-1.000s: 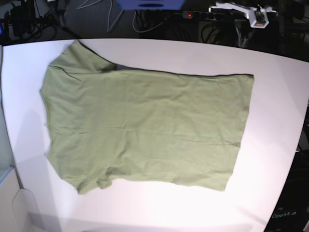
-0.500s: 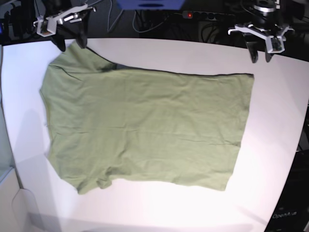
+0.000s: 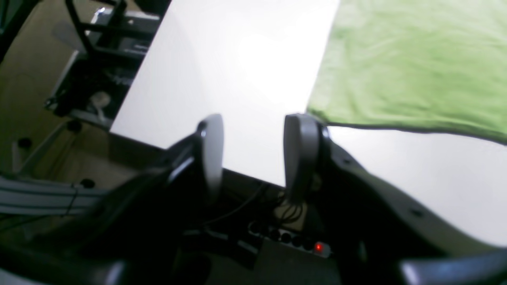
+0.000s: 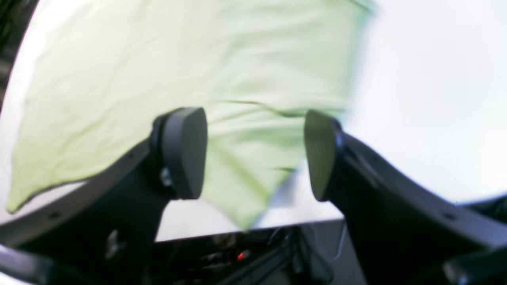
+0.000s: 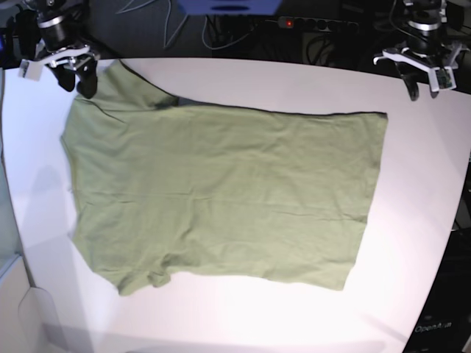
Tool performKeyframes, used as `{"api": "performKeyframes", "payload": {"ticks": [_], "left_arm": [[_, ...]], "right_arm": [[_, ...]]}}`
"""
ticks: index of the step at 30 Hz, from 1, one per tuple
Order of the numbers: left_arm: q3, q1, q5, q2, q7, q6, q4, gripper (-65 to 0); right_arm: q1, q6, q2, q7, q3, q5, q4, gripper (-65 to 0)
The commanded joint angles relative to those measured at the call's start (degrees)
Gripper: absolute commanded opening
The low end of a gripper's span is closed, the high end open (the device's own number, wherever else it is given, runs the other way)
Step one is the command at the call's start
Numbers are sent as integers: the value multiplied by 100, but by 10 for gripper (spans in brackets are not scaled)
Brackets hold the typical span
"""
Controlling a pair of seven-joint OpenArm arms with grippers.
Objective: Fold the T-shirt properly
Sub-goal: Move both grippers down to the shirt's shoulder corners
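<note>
The olive-green T-shirt lies spread flat on the white table, neck end at the left, hem at the right. My right gripper hovers open over the far-left sleeve. In the right wrist view, the open gripper frames that sleeve tip of the T-shirt. My left gripper is open above the table's far-right edge, apart from the hem corner. In the left wrist view, the open gripper is empty and the T-shirt's corner lies just past one fingertip.
Behind the table's far edge lie dark cables and a power strip with a red light. A pale panel stands along the left edge. Dark equipment sits past the right edge.
Both arms have come into view at the back. The right gripper has dropped toward the far-left sleeve; the left gripper has shifted right to the far-right edge. The T-shirt has not moved.
</note>
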Motion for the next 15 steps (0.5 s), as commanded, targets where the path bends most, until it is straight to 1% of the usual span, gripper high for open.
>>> {"api": "performKeyframes", "payload": {"ticks": [1,2,5,7,9,13,15], "left_arm": [[-55,26,-3,-41,-128,28,121,-405],[-55,-1,-3,-41,-128,28,121,-404],[-125,-71,-3,-41,-119,28,121,-404],[-134,-80,-3,-41,-119,28,121,-404],[-134,-80,-3,-41,-119,28,121,-404],[-134,-141,6,-41,-119,28,121,-404],[-134,-150,6,-41,-119,28,121,-404]], "right_arm": [[9,72,30,-80,70,184,-72,-257],[97,116,30,-273,96,237,-195,-260],[326,388,13,-722,140,263,-546,-263],[423,591,4,-898,140,263,-749,-263],[511,705,4,-1021,140,263,-880,-264],[537,722,-5,-1117,114,272,-1003,-266],[537,758,-101,-1188,123,272,-995,-286]]}}
